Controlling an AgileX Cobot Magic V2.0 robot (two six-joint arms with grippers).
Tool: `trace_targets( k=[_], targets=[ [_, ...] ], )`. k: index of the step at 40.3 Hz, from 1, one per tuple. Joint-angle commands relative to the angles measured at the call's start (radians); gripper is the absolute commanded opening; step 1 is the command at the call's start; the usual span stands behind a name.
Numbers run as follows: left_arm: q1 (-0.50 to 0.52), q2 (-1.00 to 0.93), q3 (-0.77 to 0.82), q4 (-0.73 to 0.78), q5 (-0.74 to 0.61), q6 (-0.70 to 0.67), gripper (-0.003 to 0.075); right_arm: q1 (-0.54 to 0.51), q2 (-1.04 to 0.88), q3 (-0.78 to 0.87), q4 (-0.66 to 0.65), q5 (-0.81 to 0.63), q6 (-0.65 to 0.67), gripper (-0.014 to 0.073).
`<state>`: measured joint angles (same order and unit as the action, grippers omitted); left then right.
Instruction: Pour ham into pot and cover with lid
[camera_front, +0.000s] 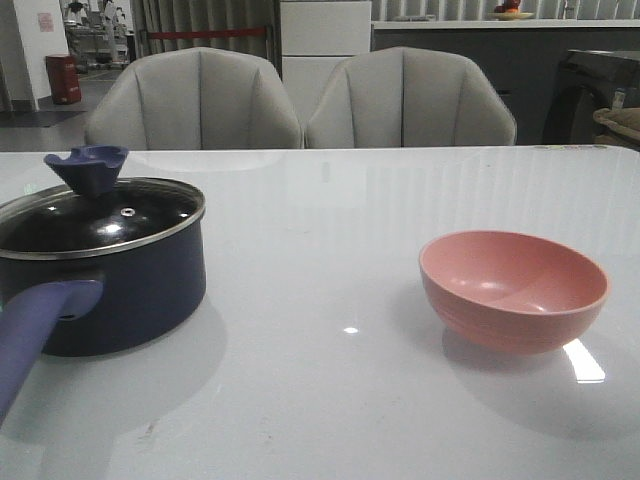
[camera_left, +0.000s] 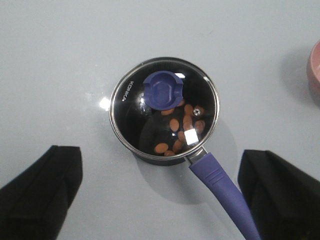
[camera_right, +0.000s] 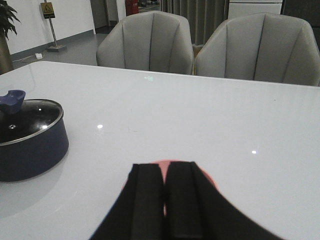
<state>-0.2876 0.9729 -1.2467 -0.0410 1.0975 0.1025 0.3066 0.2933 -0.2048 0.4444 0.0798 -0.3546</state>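
Observation:
The navy pot (camera_front: 120, 290) stands at the table's front left with its purple-blue handle (camera_front: 35, 325) pointing toward me. The glass lid (camera_front: 100, 215) with its blue knob (camera_front: 86, 167) sits on the pot. In the left wrist view several orange-pink ham slices (camera_left: 175, 124) show through the lid (camera_left: 127, 100). My left gripper (camera_left: 160, 155) is open and empty, high above the pot (camera_left: 150, 156). My right gripper (camera_right: 164, 167) is shut and empty, above the pink bowl (camera_right: 209, 179). Neither gripper shows in the front view.
The pink bowl (camera_front: 513, 290) stands empty at the front right, well apart from the pot. Two grey chairs (camera_front: 195, 100) (camera_front: 410, 95) stand behind the table's far edge. The white table (camera_front: 320, 220) lies bare between pot and bowl.

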Motion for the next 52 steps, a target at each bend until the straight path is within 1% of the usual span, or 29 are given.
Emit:
trace_targets(
  k=[1, 7, 23, 27, 32, 35, 37, 38, 39, 40, 41, 42, 43, 44, 45, 47, 52],
  targets=[
    [-0.004, -0.117, 0.07, -0.005, -0.136, -0.019, 0.0648, 0.0, 0.005, -0.028, 0.003, -0.068, -0.004, 0.0157],
    [-0.004, -0.307, 0.216, -0.008, -0.218, -0.021, 0.0648, 0.0, 0.005, -0.028, 0.003, -0.068, -0.004, 0.0157],
    [-0.004, -0.813, 0.621, -0.001, -0.513, -0.021, 0.0648, 0.0, 0.005, -0.028, 0.003, -0.068, -0.004, 0.0157],
    [-0.004, -0.886, 0.714, 0.006, -0.563, -0.021, 0.0648, 0.0, 0.005, -0.028, 0.003, -0.068, -0.004, 0.0157],
    [-0.004, -0.92, 0.806, -0.004, -0.568, -0.021, 0.0645, 0.0, 0.005, -0.028, 0.003, -0.068, -0.004, 0.0157],
    [-0.004, -0.92, 0.846, -0.044, -0.584, -0.021, 0.0589, 0.0, 0.005, -0.028, 0.003, -0.068, -0.004, 0.0157],
    [-0.004, -0.92, 0.864, -0.085, -0.599, -0.021, 0.0512, 0.0, 0.005, -0.028, 0.003, -0.068, -0.004, 0.0157],
    [-0.004, -0.92, 0.873, -0.113, -0.609, -0.021, 0.0436, 0.0, 0.005, -0.028, 0.003, -0.068, -0.004, 0.0157],
    [-0.004, -0.92, 0.878, -0.127, -0.618, -0.021, 0.0384, 0.0, 0.005, -0.028, 0.003, -0.068, -0.004, 0.0157],
    [-0.004, -0.92, 0.884, -0.142, -0.632, -0.021, 0.0311, 0.0, 0.005, -0.028, 0.003, -0.068, -0.004, 0.0157],
    [-0.004, -0.92, 0.887, -0.144, -0.644, -0.021, 0.0255, 0.0, 0.005, -0.028, 0.003, -0.068, -0.004, 0.0157],
    [-0.004, -0.92, 0.887, -0.144, -0.657, -0.021, 0.018, 0.0, 0.005, -0.028, 0.003, -0.068, -0.004, 0.0157],
    [-0.004, -0.92, 0.887, -0.144, -0.664, -0.021, 0.0126, 0.0, 0.005, -0.028, 0.003, -0.068, -0.004, 0.0157],
    [-0.004, -0.92, 0.887, -0.144, -0.679, -0.021, 0.0098, 0.0, 0.005, -0.028, 0.003, -0.068, -0.004, 0.0157],
    [-0.004, -0.92, 0.887, -0.144, -0.692, -0.021, 0.0127, 0.0, 0.005, -0.028, 0.003, -0.068, -0.004, 0.0157],
    [-0.004, -0.92, 0.887, -0.144, -0.706, -0.021, 0.015, 0.0, 0.005, -0.028, 0.003, -0.068, -0.004, 0.0157],
    [-0.004, -0.92, 0.887, -0.144, -0.708, -0.021, 0.0126, 0.0, 0.005, -0.028, 0.003, -0.068, -0.004, 0.0157]
  ],
)
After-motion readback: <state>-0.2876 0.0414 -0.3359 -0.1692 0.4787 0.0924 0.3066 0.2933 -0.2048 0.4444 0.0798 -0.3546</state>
